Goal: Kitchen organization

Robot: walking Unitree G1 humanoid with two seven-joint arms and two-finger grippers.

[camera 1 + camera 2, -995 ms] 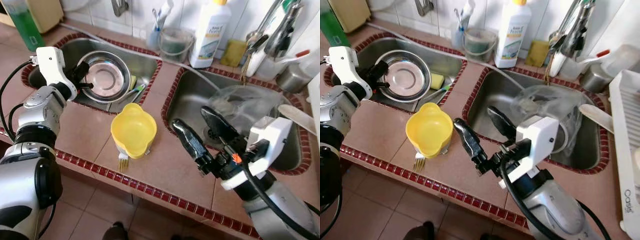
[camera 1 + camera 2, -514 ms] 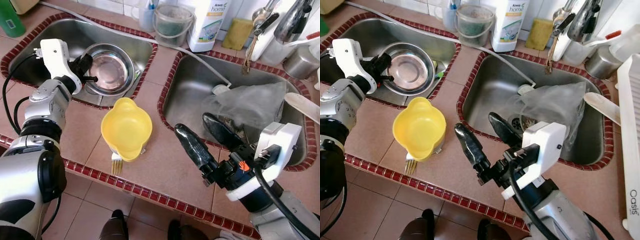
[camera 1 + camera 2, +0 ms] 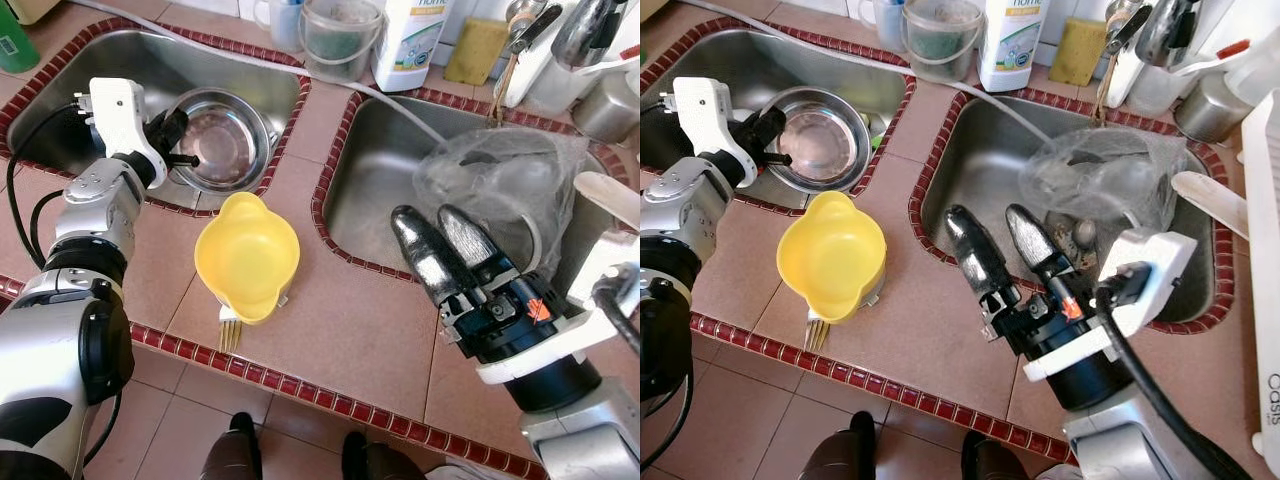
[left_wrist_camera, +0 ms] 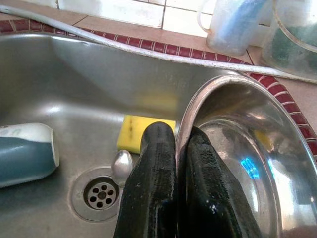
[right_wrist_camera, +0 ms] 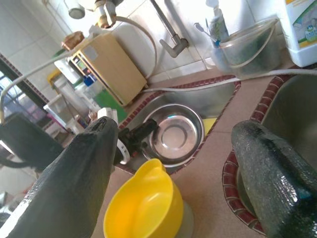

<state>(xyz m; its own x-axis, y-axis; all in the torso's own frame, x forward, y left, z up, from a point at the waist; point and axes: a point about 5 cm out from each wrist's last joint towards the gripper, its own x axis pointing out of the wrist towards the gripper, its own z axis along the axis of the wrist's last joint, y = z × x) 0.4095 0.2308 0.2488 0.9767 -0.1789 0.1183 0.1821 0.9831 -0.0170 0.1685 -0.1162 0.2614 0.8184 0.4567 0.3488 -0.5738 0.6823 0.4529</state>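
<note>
Left gripper (image 4: pixel 176 163) pinches rim of steel bowl (image 3: pixel 222 137) (in left sink (image 3: pixel 60 90)). Right gripper (image 3: pixel 440 240) empty, fingers spread, over right sink (image 3: pixel 370 190) edge; yellow jug (image 3: pixel 247 256) to its left.

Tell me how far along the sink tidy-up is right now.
Early stage. In hand: the left tool is shut on the rim of the steel bowl, which sits in the left sink. The right tool hangs open at the right sink's edge. Left: the yellow cup, fork and plastic bag.
</note>
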